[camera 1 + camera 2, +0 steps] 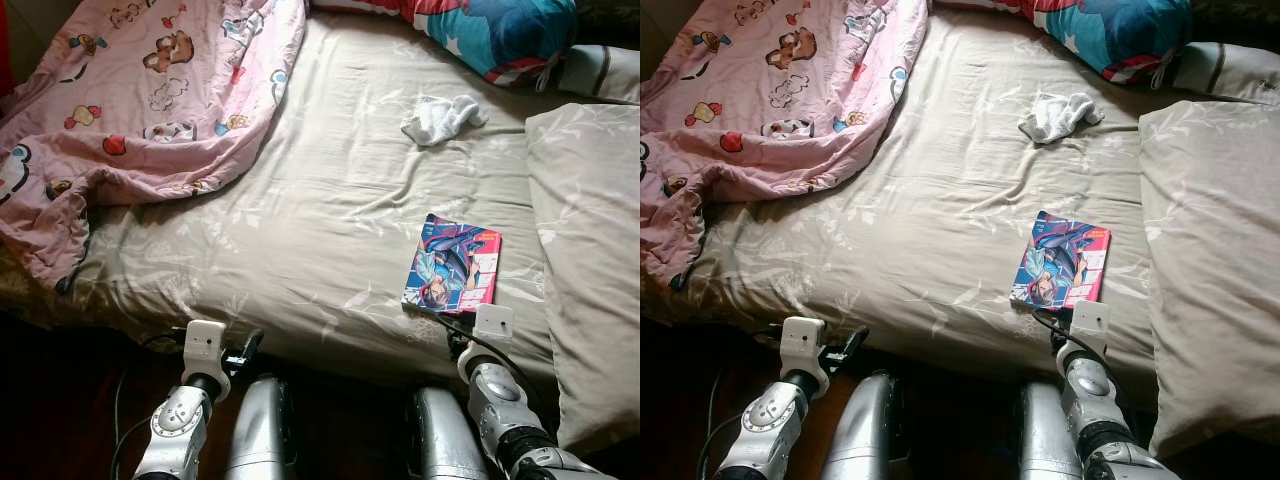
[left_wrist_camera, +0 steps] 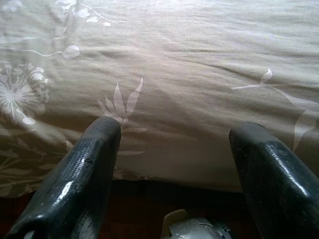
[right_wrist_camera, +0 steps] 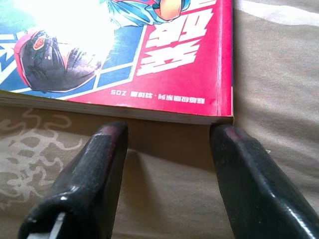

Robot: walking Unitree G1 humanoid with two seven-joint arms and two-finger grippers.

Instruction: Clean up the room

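A colourful comic book (image 1: 452, 266) lies flat on the beige bed sheet (image 1: 330, 200) near the bed's front edge, right of centre. My right gripper (image 3: 167, 132) is open, its fingertips just short of the book's (image 3: 124, 55) near red edge, nothing between them. My left gripper (image 2: 174, 134) is open at the front edge of the bed, to the left, over bare sheet. A crumpled white cloth (image 1: 442, 117) lies further back on the sheet.
A pink cartoon blanket (image 1: 140, 100) is bunched over the bed's left half. A beige pillow (image 1: 590, 250) lies along the right side, and a blue and red cushion (image 1: 490, 30) at the head. Dark floor (image 1: 60, 400) lies below the bed edge.
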